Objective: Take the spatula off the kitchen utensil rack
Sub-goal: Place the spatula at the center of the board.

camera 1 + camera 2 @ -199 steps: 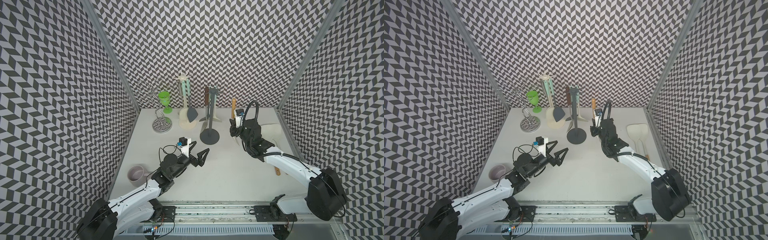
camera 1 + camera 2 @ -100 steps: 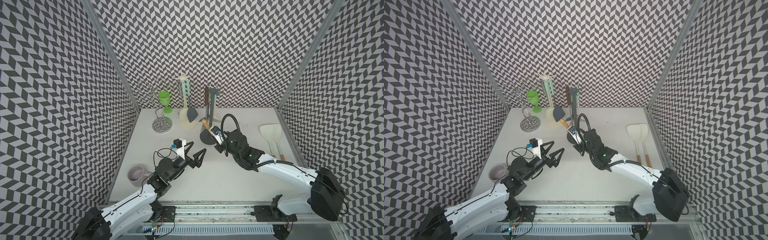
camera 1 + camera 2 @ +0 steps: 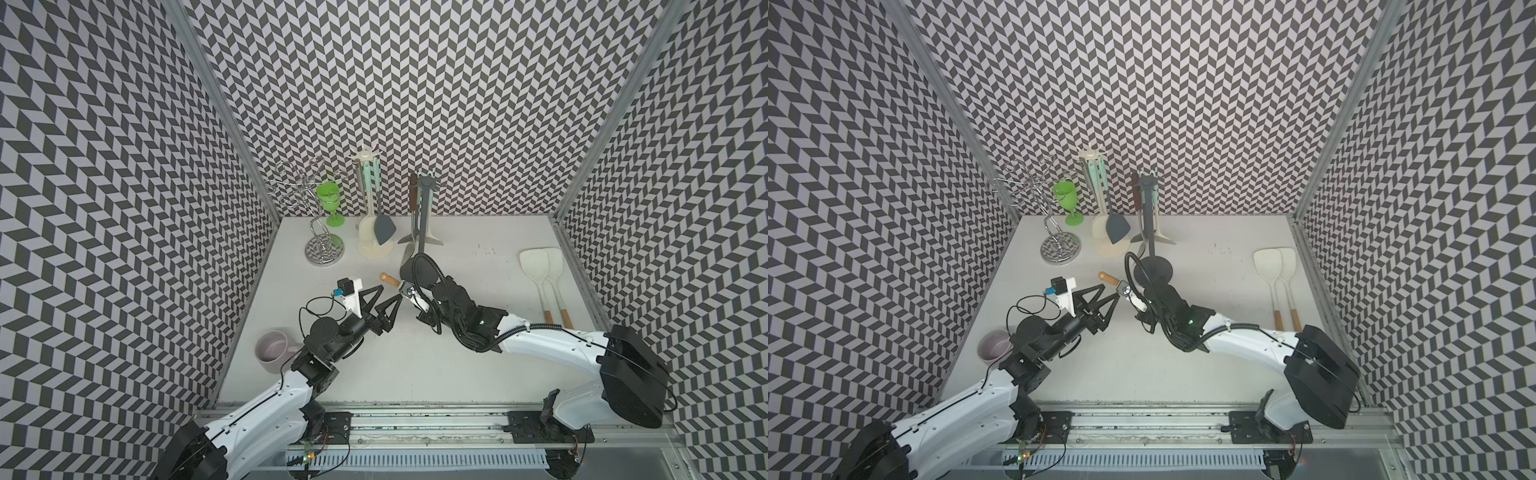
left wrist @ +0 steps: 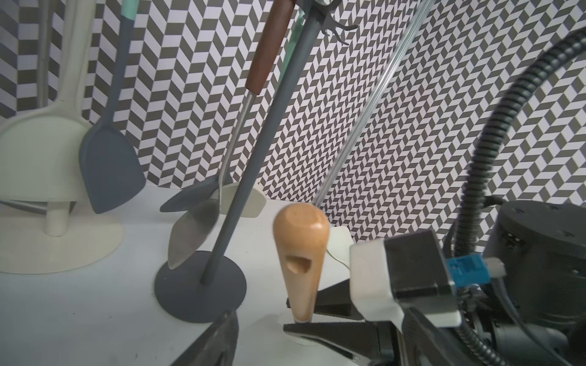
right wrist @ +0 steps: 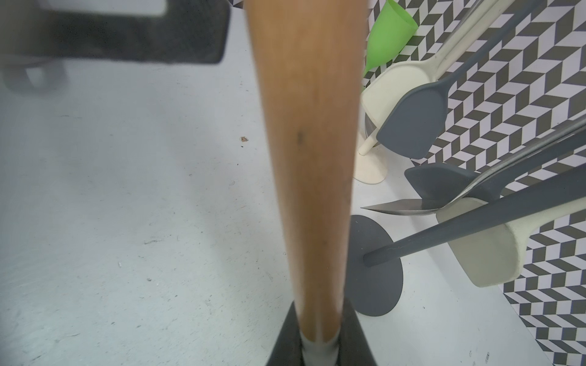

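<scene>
Spatula (image 3: 390,280) is off the rack (image 3: 422,216) and held in the air just in front of the rack base. Right gripper (image 5: 319,340) has its jaws narrow, clamped on the neck where wood meets metal. The blade end is hidden behind that gripper and arm. Long axis: the wooden handle sticks out of the right jaws toward the left arm's side and slightly toward the back wall, with the butt end free. Left gripper (image 3: 389,292) has its jaws wide and holds nothing, and its tips sit right at the handle's thin end. In the left wrist view the handle stands in line with the gap between the two left fingers (image 4: 218,336); touching or not, cannot tell. Removal looks done, and a handover or set-down looks likely next. That turns on the left jaws closing across the handle, square to its axis. Room there is tight, since both grippers crowd the same short stretch of wood. Behind the butt end, the rack base and the hanging turner (image 3: 413,195) are near, with the cream rack (image 3: 370,251) beyond. The table (image 3: 415,365) is open toward the front between the arms. Mug (image 3: 272,357) sits by the left arm, and the cream spatulas (image 3: 536,266) lie well apart on the right side.
</scene>
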Action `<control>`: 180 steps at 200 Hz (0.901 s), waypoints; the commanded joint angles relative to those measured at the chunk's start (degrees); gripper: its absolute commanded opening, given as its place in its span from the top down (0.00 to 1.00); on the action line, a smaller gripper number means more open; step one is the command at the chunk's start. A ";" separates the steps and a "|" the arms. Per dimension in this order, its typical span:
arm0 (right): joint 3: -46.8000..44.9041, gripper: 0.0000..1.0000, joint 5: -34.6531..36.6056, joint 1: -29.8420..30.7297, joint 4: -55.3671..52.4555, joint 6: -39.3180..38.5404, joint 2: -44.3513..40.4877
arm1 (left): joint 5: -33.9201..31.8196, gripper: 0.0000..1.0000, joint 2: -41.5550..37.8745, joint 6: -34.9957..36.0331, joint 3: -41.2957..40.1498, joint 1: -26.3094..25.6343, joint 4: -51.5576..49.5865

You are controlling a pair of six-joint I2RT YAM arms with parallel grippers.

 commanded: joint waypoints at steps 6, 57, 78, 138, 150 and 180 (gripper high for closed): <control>-0.98 1.00 0.92 0.78 2.82 -2.48 -0.68 | 3.73 0.25 -0.59 -3.39 -1.25 2.34 3.84; -2.49 1.00 -0.72 1.73 2.63 -3.02 -1.61 | 7.20 0.26 0.41 -6.43 -2.55 6.17 6.66; -2.66 1.00 -1.44 2.45 2.64 -3.36 -1.73 | 8.33 0.27 1.99 -6.32 -2.11 6.14 7.36; -1.54 1.00 -1.32 3.44 4.70 -3.16 -1.12 | 11.03 0.55 6.31 -4.93 -0.62 6.06 8.24; -1.43 1.00 -1.50 3.42 5.41 -2.71 -1.19 | 11.92 0.66 7.21 -4.68 -0.27 5.97 8.43; -2.14 1.00 -1.35 3.43 7.69 -1.22 -1.62 | 13.29 1.00 9.11 -3.89 0.60 5.35 8.85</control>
